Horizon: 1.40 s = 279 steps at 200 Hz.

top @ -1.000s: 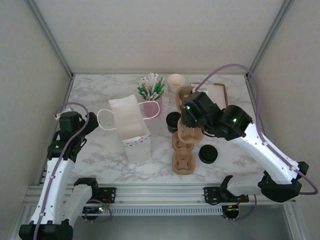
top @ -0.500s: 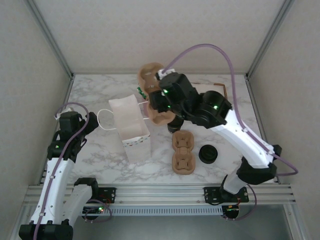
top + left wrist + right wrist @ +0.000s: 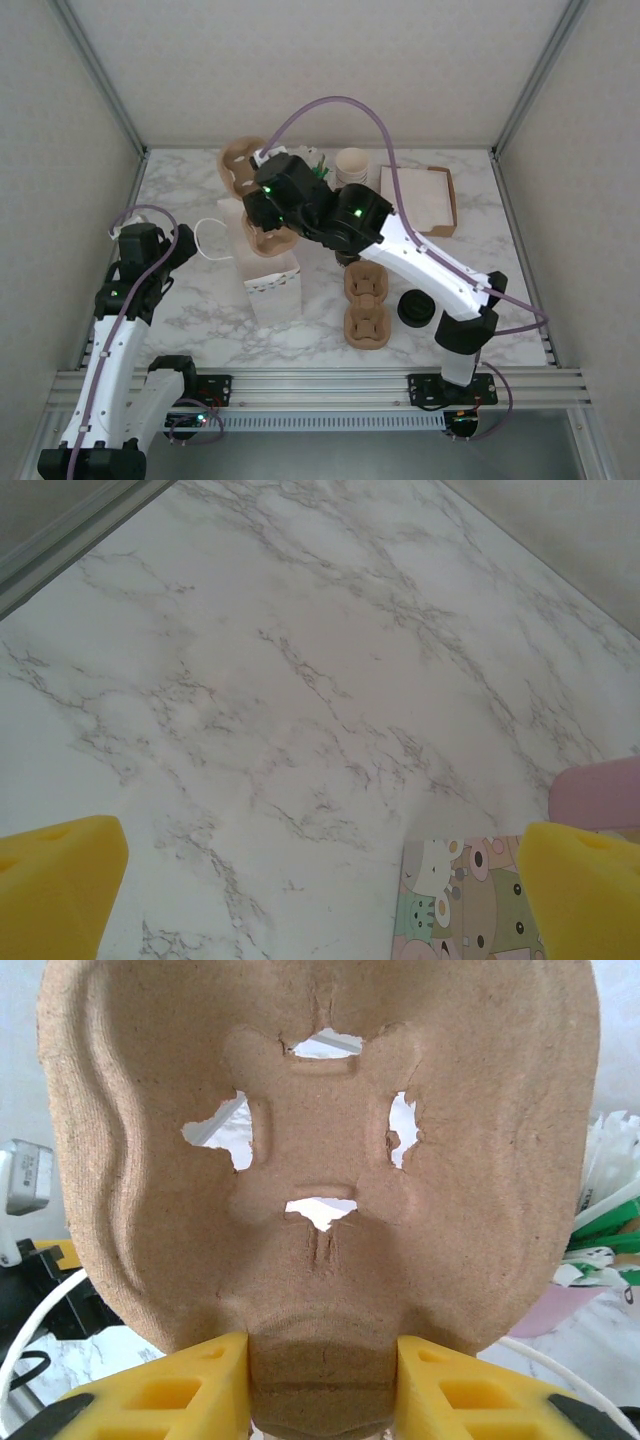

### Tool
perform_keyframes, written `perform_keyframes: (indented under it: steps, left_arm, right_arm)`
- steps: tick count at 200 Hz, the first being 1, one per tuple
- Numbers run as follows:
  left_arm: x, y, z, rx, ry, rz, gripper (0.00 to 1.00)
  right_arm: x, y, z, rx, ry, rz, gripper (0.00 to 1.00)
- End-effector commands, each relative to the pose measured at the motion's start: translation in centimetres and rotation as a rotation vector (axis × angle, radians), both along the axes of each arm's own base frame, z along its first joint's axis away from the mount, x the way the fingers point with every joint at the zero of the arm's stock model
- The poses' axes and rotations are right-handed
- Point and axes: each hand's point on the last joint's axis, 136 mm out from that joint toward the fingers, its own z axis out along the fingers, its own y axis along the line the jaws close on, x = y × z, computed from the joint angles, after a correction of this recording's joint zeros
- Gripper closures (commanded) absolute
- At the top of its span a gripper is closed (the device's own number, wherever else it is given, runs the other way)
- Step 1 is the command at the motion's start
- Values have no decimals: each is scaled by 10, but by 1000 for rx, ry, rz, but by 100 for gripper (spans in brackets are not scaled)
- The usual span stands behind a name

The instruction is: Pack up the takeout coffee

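While R gripper (image 3: 322, 1388) is pinching the carrier (image 3: 320, 1160) upright, it's hanging approx over the bag (image 3: 275, 290) mouth; L gripper (image 3: 320, 890) is gaping wide, farther off.

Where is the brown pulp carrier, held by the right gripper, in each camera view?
Top external: carrier upper centre-left, over the white bag, in the right gripper.
Left wrist: marble table, pink cup at right edge.
Right wrist: carrier spans most of the frame, pinched at its lower edge.
Shared landmark: the pink cup, lower right in the right wrist view.
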Motion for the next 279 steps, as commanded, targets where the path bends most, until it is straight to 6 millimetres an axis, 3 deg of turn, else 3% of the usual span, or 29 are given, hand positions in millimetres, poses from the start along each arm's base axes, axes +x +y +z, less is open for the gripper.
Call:
perform_keyframes:
  steps: [1, 45, 112, 279]
  left_arm:
    - [-2, 2, -4, 3, 9, 2, 0]
    - [-2, 2, -4, 3, 9, 1, 0]
    - [-2, 2, -3, 3, 6, 4, 0]
    - [-3, 3, -4, 6, 12, 7, 0]
  right_arm:
    - [0, 13, -2, 25, 7, -14, 62]
    - [-2, 21, -27, -22, 43, -52, 62]
    - [-10, 30, -35, -44, 41, -58, 62]
    - [-12, 23, -96, -233, 155, -113, 61]
